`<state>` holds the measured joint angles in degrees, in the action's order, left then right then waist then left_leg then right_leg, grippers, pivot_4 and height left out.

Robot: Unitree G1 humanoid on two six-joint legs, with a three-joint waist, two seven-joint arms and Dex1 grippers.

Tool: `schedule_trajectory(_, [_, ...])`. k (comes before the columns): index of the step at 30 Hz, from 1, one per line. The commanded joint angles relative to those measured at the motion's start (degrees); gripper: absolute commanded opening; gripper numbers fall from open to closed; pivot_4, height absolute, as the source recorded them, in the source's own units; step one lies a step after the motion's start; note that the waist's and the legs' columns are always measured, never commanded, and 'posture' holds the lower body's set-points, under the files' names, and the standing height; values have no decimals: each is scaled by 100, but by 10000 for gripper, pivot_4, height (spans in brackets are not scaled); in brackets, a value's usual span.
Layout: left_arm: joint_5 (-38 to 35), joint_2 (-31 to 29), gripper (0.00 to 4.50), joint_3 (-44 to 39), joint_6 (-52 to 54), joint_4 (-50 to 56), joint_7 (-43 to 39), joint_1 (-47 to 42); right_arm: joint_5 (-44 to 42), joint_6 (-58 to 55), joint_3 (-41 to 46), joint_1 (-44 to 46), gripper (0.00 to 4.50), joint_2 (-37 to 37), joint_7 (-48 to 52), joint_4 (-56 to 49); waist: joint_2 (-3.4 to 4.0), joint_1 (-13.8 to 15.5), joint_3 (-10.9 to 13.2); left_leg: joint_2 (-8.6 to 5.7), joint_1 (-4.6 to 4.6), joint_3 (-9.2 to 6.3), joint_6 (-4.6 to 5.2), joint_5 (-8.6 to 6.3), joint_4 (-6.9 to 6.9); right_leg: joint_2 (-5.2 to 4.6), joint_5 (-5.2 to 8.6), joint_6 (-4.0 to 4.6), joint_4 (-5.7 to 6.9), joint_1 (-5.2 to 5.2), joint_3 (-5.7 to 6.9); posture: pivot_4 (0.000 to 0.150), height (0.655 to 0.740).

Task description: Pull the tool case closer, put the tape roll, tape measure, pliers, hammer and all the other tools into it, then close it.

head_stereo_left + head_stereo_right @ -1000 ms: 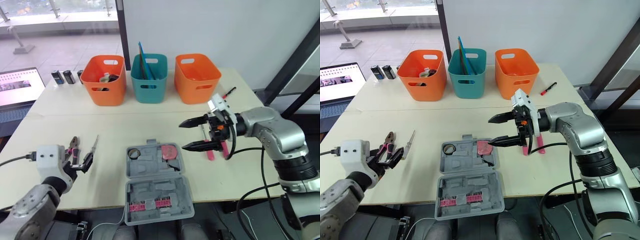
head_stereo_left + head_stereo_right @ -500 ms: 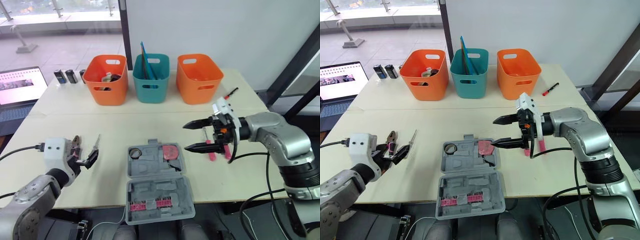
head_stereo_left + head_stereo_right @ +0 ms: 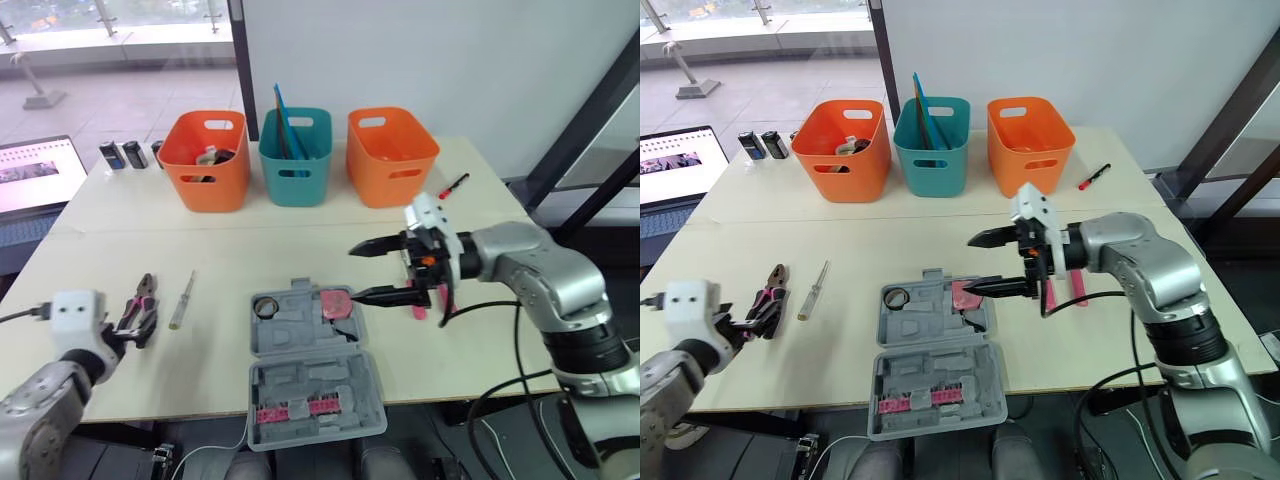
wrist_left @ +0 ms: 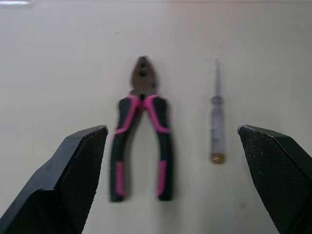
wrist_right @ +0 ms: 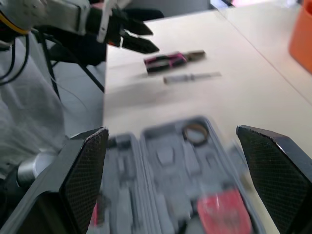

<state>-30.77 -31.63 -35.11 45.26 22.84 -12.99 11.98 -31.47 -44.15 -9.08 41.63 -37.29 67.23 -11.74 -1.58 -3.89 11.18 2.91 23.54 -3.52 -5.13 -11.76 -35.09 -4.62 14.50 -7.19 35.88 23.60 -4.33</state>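
Plainly, the tool case (image 3: 300,338) lies open at the near edge of the desk (image 3: 230,250), tape roll (image 3: 266,307) and pink tape measure (image 3: 336,302) in its far half, the right end effector (image 3: 355,273) spread wide just beside the tape measure. From the left wrist we see the left end effector (image 4: 173,130) equally spread, pliers (image 4: 142,100) and screwdriver (image 4: 217,126) lying apart on the desk beyond it; writing on the laptop (image 3: 35,180) is too small to read.

Bright, even daylight from the window (image 3: 120,60) at the back, so shadows on the table (image 3: 300,235) are soft and faint. Head views look crisp. Up close the pliers (image 4: 142,95) go a bit soft, and the tool case (image 5: 161,195) is smeared with blur.
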Motion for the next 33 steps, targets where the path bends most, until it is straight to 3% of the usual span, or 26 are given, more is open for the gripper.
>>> schedule_trajectory(1, [-61,-108,45000,-442,-314,-199,-312,58,131,-72,-187,207,44282,110,-238,-171,0,13,0,0,0,0,0,0,1,-1,0,0,-1,1,0,1500,7344])
schedule_trajectory(7, [-70,-328,45000,-405,-868,-1122,-954,-356,541,-12,-482,478,44282,209,-520,26,-1,88,-1,0,6,1,-1,-1,3,-4,-11,18,-36,17,4,1500,7344])
schedule_trajectory(14, [562,-712,45000,534,-1135,-2840,-1132,-1613,489,-305,-466,616,44282,104,-485,-138,-1,147,-1,0,42,1,0,0,12,-2,-13,16,-38,20,9,1500,7344])
schedule_trajectory(21, [1036,-630,45000,1185,-1490,-3956,-1152,-2497,467,-446,-414,633,44282,104,-541,-199,-1,138,-1,1,88,-1,1,2,2,1,-26,-32,17,87,11,1500,7344])
schedule_trajectory(33, [1369,-374,45000,1521,-1534,-4506,-1016,-2804,510,-461,-405,573,44282,79,-695,-224,-1,143,-1,3,84,-12,-8,11,-1,8,-26,-37,31,88,17,1500,7344])
